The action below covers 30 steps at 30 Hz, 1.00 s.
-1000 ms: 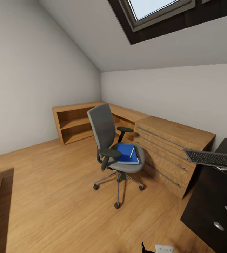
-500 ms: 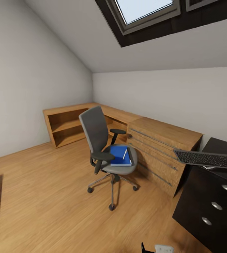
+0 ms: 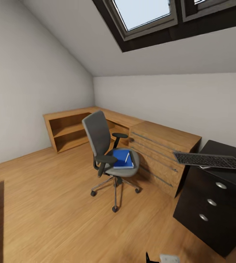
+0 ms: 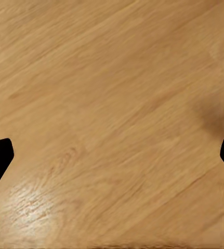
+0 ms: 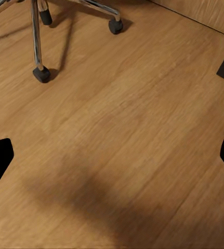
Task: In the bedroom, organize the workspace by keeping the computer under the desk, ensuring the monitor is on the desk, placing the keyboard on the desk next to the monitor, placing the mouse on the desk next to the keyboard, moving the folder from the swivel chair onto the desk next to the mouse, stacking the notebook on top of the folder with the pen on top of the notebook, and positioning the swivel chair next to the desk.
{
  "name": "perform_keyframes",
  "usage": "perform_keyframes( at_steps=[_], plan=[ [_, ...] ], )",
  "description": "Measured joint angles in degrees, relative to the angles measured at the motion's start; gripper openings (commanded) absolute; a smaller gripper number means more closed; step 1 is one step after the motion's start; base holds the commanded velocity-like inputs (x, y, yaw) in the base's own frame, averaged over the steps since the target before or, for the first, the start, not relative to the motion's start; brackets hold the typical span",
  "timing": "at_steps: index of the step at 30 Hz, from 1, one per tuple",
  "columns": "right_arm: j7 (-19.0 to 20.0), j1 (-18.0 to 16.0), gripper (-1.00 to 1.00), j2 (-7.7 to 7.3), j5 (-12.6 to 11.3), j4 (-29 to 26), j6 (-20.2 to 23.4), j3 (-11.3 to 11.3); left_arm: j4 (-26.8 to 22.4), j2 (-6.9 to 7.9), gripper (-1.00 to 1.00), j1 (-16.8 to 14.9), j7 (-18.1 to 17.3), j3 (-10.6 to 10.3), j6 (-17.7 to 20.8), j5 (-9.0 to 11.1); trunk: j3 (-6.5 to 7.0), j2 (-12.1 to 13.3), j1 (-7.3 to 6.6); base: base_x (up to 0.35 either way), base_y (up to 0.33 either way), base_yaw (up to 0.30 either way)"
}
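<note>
Blue is what I'm turning away from: the flat bright-blue folder [image 3: 122,158] lies on the grey padded seat of the swivel chair [image 3: 107,151], with a thin white pen [image 3: 127,157] resting on top of it; I can't make out a notebook under the pen from this far. Off to my right, the slim dark-grey keyboard [image 3: 209,160] sits on the glossy black desk [image 3: 220,190], its near end jutting past the edge over the knobbed drawer unit. A light wooden drawer chest [image 3: 161,153] stands between chair and desk. My left gripper [image 4: 112,155] hangs over bare wood floor [image 3: 52,204] with its fingers spread wide and nothing between them; my right gripper [image 5: 112,155] is likewise spread and empty, looking at floor with the chair's chrome legs and black casters [image 5: 41,74] ahead. I judge I'm not on the approach to the chair, so the good move is to keep turning toward the desk, stay clear of the casters, and not nudge the chair. Compared with a second ago, my view has swung right: more desk and its drawers show, and the chair sits further left in frame, though I think that's camera motion only.
</note>
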Motion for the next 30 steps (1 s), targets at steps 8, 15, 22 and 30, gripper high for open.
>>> perform_keyframes(
  at_steps=[8, 15, 22, 30],
  plan=[
    [0.0, 0.0, 1.0, -0.12, 0.0, 0.0, 0.0, -0.1, 0.0, -0.01, 1.0, 0.0, 0.0, 0.0, 0.0, 0.0, 1.44, 3.2, -1.76, -0.336, 0.094, -0.096],
    [-0.1, 0.0, 1.0, -0.2, 0.0, 0.0, 0.0, -0.1, 0.0, -0.01, 1.0, 0.0, 0.0, 0.0, 0.0, 0.0, 2.69, 6.0, -3.29, -0.336, 0.105, -0.235],
    [-0.1, 0.0, 1.0, -0.21, 0.0, 0.0, 0.0, -0.1, 0.0, -0.01, 1.0, 0.0, 0.0, 0.0, 0.0, 0.0, 3.95, 8.8, -4.83, -0.336, 0.13, -0.263],
    [-0.1, 0.0, 1.0, -0.21, 0.0, 0.0, 0.0, -0.1, 0.0, -0.01, 1.0, 0.0, 0.0, 0.0, -0.1, 0.0, 5.39, 12.0, -6.6, -0.312, 0.145, -0.268]
  ],
)
